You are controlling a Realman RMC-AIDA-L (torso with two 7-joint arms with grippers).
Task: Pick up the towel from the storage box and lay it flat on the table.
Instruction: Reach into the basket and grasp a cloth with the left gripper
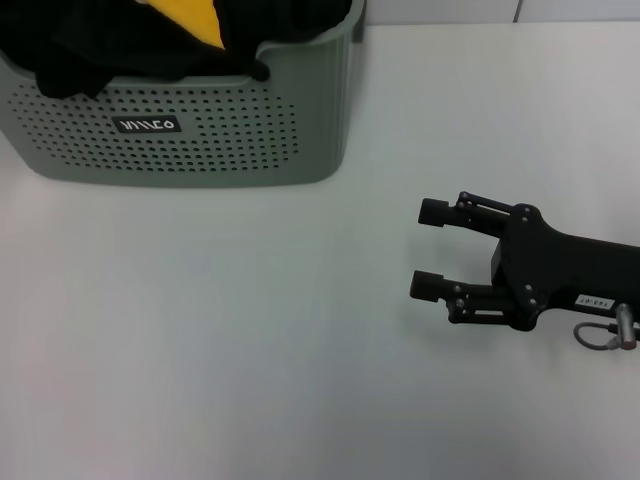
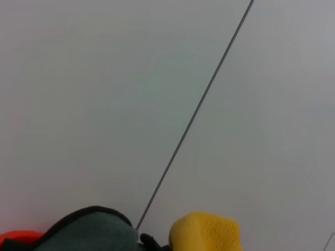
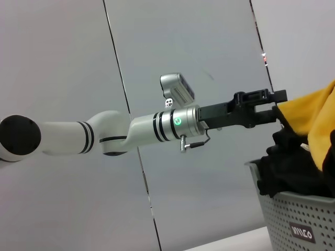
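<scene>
The towel (image 1: 190,20) shows its yellow face rising out of the grey-green storage box (image 1: 180,130) at the table's back left. In the right wrist view my left gripper (image 3: 278,107) is open at the towel's (image 3: 314,120) upper edge, not holding it. The left wrist view shows a yellow fold (image 2: 207,232) and a green-grey, black-edged fold (image 2: 89,230). My right gripper (image 1: 430,248) is open and empty, raised over the white table (image 1: 250,350) at the right, well away from the box.
Plain black cloths (image 1: 60,50) fill the box and hang over its rim (image 3: 288,167). A wall with a dark seam (image 2: 199,110) stands behind. The box's black label (image 1: 148,124) faces me.
</scene>
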